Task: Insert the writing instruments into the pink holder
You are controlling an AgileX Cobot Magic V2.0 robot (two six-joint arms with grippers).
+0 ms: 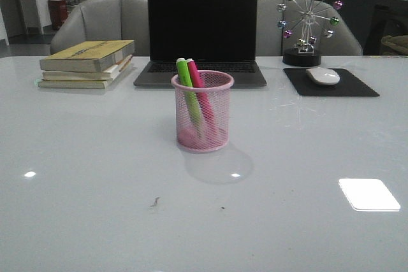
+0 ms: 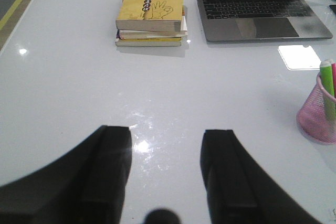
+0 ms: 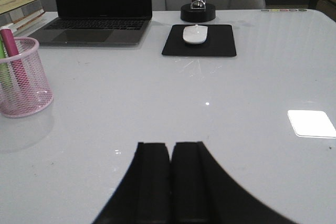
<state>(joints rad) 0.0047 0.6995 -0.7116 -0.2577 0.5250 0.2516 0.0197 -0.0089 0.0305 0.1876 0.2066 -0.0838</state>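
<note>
Looking forward over the tabletop (image 1: pixel 95 183), we see the pink holder (image 1: pixel 202 111) standing upright near the middle, with both writing instruments inside it. The green marker (image 1: pixel 185 76) and the magenta marker (image 1: pixel 194 73) lean side by side toward the left, their upper ends rising above the rim while their lower parts show through the wire mesh.

Behind the holder sits an open laptop (image 1: pixel 201 33) with a dark screen. To its left we find a stack of books (image 1: pixel 87 63), the top one yellow. To its right a white mouse (image 1: pixel 322 76) rests on a black mouse pad (image 1: pixel 331 84), and just behind the pad stands a small ferris-wheel ornament (image 1: pixel 308 22) with coloured balls.

Neither arm appears in the front view. In the left wrist view our left end effector (image 2: pixel 165 174) hangs over bare tabletop with its fingers partly open and nothing between them, well apart from the holder, which stands off to its side. In the right wrist view our right end effector (image 3: pixel 171 182) has its two fingers pressed together with only a thin seam between them, gripping nothing, also over bare tabletop and well away from the holder.
</note>
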